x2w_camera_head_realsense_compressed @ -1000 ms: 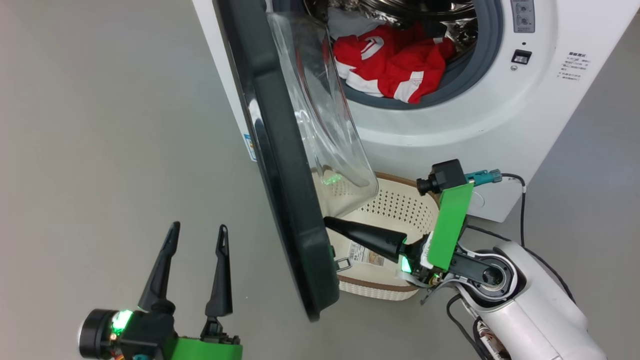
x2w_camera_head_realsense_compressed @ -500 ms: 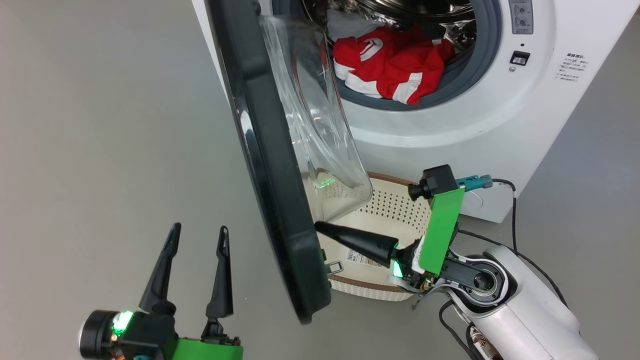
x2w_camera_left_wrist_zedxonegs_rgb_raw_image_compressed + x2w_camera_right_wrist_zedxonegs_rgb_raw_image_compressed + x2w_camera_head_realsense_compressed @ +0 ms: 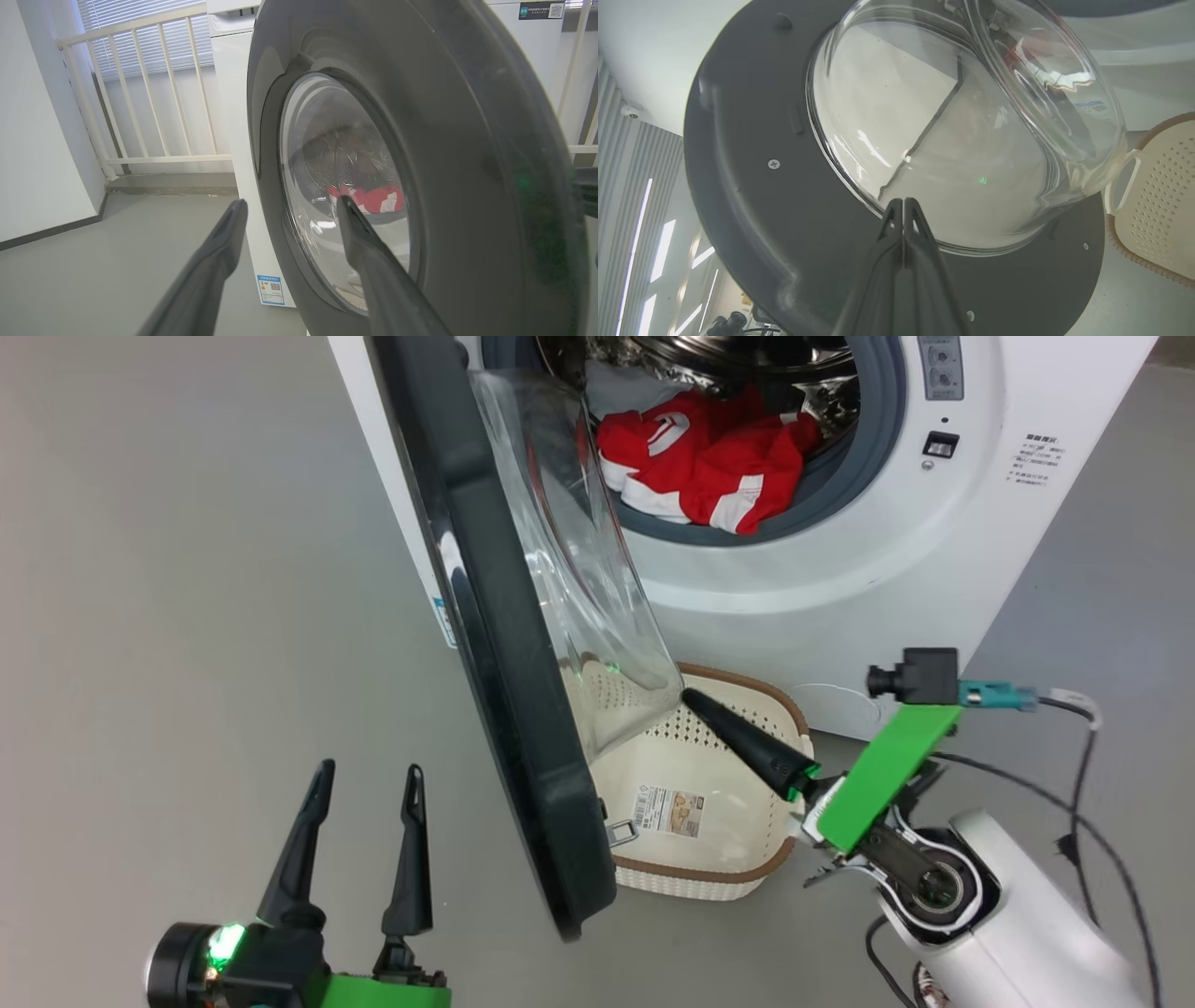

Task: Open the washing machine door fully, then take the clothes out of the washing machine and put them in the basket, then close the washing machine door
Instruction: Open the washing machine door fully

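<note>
Head view: the washing machine door (image 3: 504, 644), part open, is shown edge-on between the wide-spread, empty left gripper (image 3: 369, 768) and the empty right gripper (image 3: 691, 695), pressed shut. Left wrist view: the door's outer face is seen just beside the left fingers (image 3: 369, 261). Right wrist view: its inner face lies directly ahead of the joined right fingertips (image 3: 914, 224).

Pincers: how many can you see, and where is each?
2. The left pincer, open, is outside the washing machine door, over the floor; the right pincer, shut, points at the door's glass above the basket.

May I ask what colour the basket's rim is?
The basket's rim is brown; the head view shows it best.
</note>
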Robot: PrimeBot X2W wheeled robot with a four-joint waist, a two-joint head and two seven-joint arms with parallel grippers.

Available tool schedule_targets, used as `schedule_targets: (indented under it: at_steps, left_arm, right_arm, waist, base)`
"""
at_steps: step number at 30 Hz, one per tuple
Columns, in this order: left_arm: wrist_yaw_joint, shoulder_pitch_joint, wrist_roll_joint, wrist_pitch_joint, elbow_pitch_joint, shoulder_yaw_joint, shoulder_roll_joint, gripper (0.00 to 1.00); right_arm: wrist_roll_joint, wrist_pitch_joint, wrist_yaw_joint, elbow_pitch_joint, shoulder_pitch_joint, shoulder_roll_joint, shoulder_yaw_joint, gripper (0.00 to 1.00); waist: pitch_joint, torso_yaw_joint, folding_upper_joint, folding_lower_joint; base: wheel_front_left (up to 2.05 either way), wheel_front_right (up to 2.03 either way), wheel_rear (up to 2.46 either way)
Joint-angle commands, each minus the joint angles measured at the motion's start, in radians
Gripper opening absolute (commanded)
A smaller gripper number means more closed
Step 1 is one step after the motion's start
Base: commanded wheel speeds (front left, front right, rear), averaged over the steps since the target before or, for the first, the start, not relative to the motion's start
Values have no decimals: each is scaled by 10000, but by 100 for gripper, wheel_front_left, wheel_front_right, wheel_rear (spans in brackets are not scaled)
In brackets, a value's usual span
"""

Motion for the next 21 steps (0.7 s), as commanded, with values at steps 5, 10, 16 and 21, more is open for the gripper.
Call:
schedule_targets:
  at_steps: [5,10,16,21]
  left_arm:
    - [56,-43,-42,-51,-190,396,124,100]
    - [39,89,-90,-51,-149,454,154,100]
    - [39,456,-168,-51,-131,531,240,100]
    - [106,713,-200,-51,-160,597,305,100]
  right_arm:
    - [-1993,-1652,31,-566,439,-245,-17,100]
    - [-4011,-2930,31,-744,984,-263,-107,100]
    - [-7083,-4087,31,-1198,2181,65,-697,100]
    - [-9437,-4492,31,-1803,3279,731,-1630,100]
  waist:
    - [-155,-70,0,0]
    - [-329,-161,0,0]
    - [-677,-251,0,0]
    - [-871,-341,0,0]
  base:
    - [0,0,0]
    - [0,0,0]
    - [0,0,0]
    - [0,0,0]
